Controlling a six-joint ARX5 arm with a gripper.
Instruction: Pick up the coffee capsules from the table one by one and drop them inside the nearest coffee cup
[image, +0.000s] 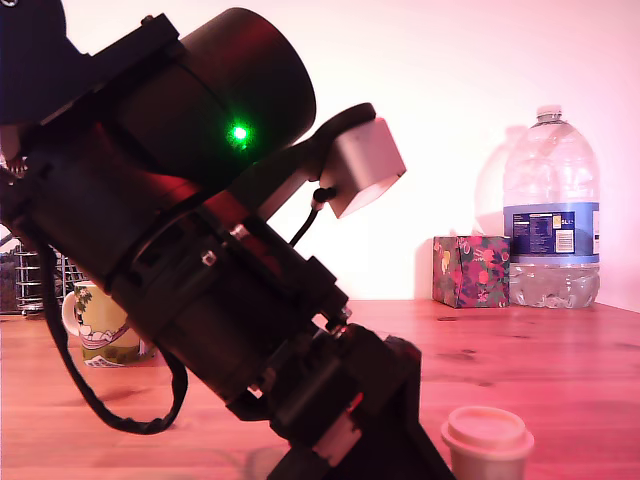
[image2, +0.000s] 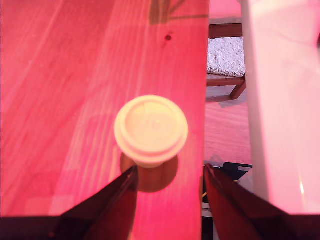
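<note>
Looming closest in the exterior view, the black ARX5 arm (image: 200, 250) fills the exterior view's left and centre, a green indicator light (image: 239, 132) glowing on its cylindrical housing and a grey wrist camera block (image: 365, 165) jutting from it. Its gripper lies below that picture's edge, out of sight. Just beside the arm's lower end, on the exterior view's right, the small cream-beige plastic coffee capsule (image: 487, 441) stands with its wide flanged rim up on the reddish-brown wooden table (image: 560, 370). Behind the arm, on the exterior view's left, the ceramic coffee cup (image: 100, 325) with white handle and yellow-green print stands on the table, partly hidden, well apart from the capsule. Behind it a wire rack (image: 30, 275) shows. Far back on the exterior view's right, a floral-patterned box (image: 471, 271) stands just beside a large clear plastic water bottle (image: 551, 215) with a blue label, both against the pale wall.

From the wrist view, the gripper (image2: 169, 200) hangs with its two dark fingers (image2: 112, 202) spread apart, holding nothing. The capsule (image2: 151, 130) stands upright on the table (image2: 60, 100) just ahead of the fingertips, not between them and not touching them, close to the table's edge. Past that edge, a wooden chair frame (image2: 232, 87) and a white textured cushion (image2: 226, 56) appear lower down.
</note>
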